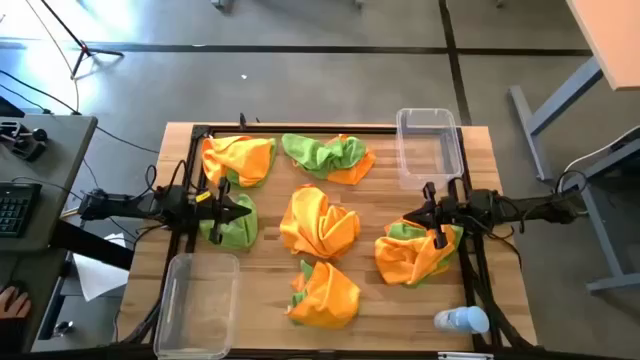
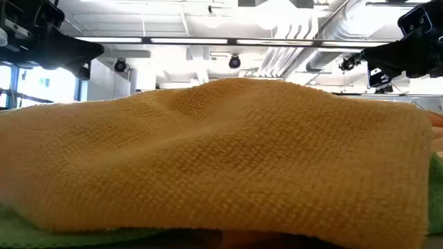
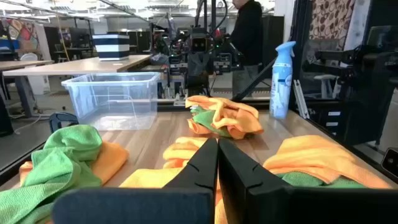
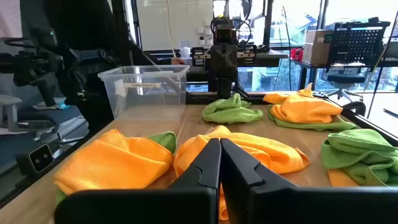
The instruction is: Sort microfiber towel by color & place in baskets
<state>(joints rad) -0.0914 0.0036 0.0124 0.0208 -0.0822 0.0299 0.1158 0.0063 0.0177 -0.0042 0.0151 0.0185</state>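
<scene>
Here both arms hang over the wooden table with nothing in their grasp. The left gripper has its fingers pressed together, clenched on air; a green microfiber towel lies directly under and just beside the fingertips, and an orange-and-green bundle sits just behind them toward the table's far edge. The right gripper is likewise closed tight, fingers meeting with no cloth between them; an orange towel with green tucked in it lies right under and beside those tips.

Between the two sets of fingertips, roughly midway, rests a crumpled orange towel. Beyond it, toward the far edge, is a green-and-orange pair; nearer the front edge lies another orange towel over a strip of green, which fills the low view.

One clear basket stands at the far corner behind the right gripper, apart from its fingers; the other clear basket stands at the front corner on the left arm's side, well apart from the left fingertips. No towel shows in either basket. A clear spray bottle with a blue cap lies at the front edge near the right arm.
</scene>
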